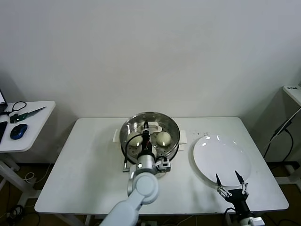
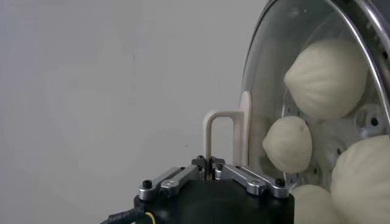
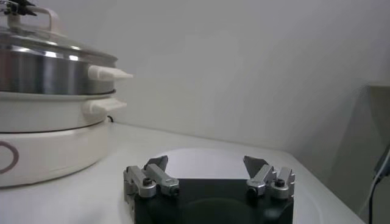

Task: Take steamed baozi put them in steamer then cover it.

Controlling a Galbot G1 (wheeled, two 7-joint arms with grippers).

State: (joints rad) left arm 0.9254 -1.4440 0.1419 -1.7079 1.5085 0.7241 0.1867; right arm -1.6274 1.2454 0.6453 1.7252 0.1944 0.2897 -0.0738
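Left gripper (image 1: 146, 128): jaws clamped on the lid handle (image 2: 219, 131), directly above the steamer (image 1: 129, 127).
Lid (image 2: 304, 73): glass, sits on the steamer; judged rigid, slippery, breakable; best held by its handle.
Baozi (image 2: 326, 78): under the lid; likely soft, light.
Right gripper (image 1: 231, 182): fingers apart, idle over the plate (image 1: 221, 155) edge.

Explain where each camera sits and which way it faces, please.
Head: high, looking down at the table, steamer, plate; both arms show.
Left wrist: above the glass lid, left gripper shut on the lid handle.
Right wrist: low over the plate, right gripper open.
Shared: all see the steamer.
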